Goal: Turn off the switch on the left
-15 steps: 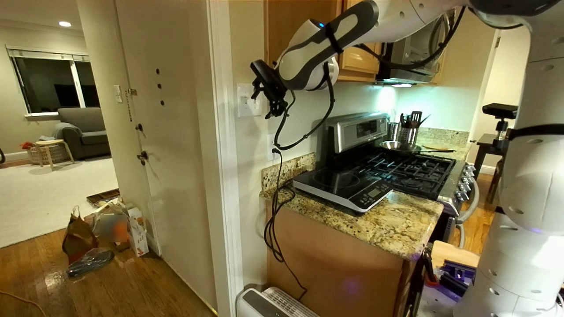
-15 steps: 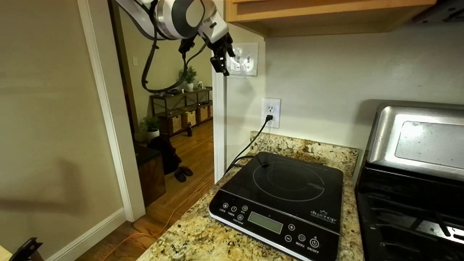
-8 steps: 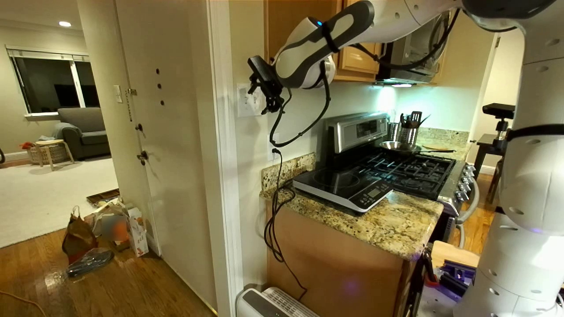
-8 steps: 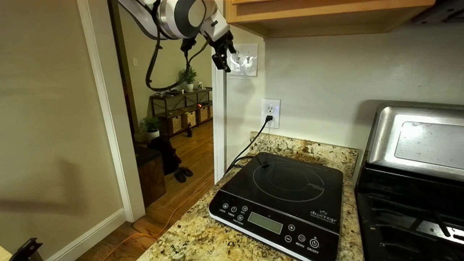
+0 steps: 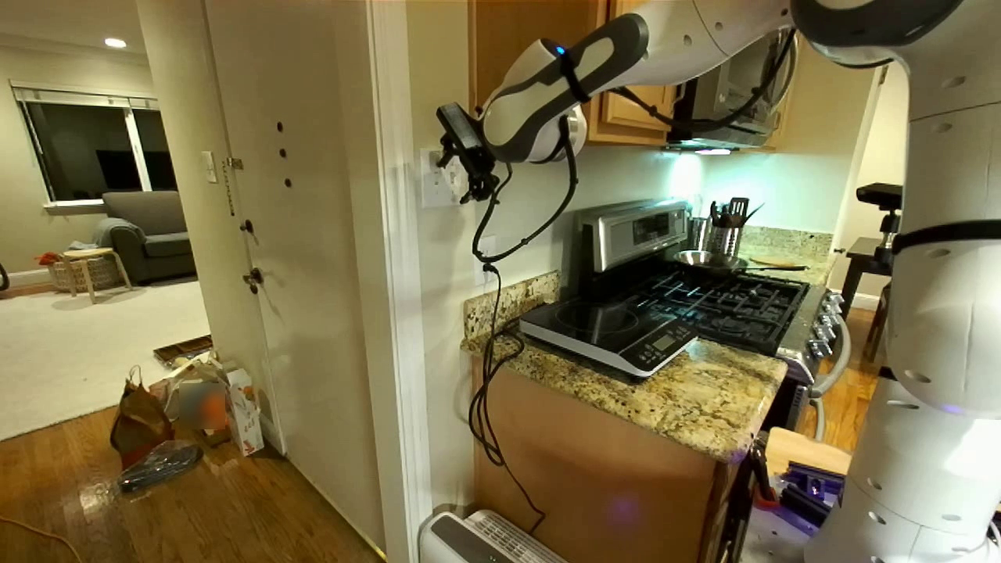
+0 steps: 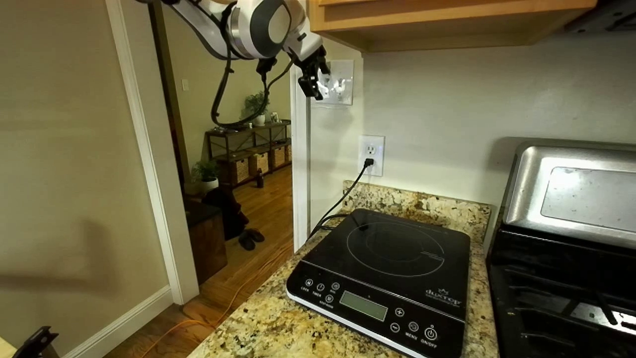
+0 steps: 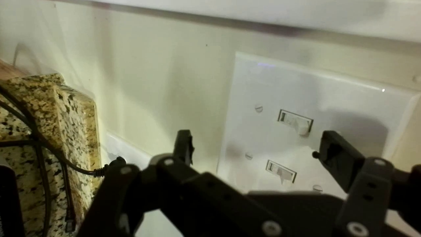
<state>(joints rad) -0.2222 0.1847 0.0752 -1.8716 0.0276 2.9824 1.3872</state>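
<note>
White, nearly square switch plate [image 7: 279,144], on the pale painted wall [image 7: 138,65] | black two-fingered claw [image 7: 256,143], close to it: fingers [image 7: 342,161] spread, gripping nothing, contact hard to judge | small white left toggle [image 7: 302,126], upper in the wrist view: set one fingertip above it, press steadily down, sparing the matching right toggle [image 7: 281,170]

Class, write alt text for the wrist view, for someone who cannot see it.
An open black gripper in front of a white wall plate with two small switches. On the picture's left, a black cord runs past speckled stone to a plug.
</note>
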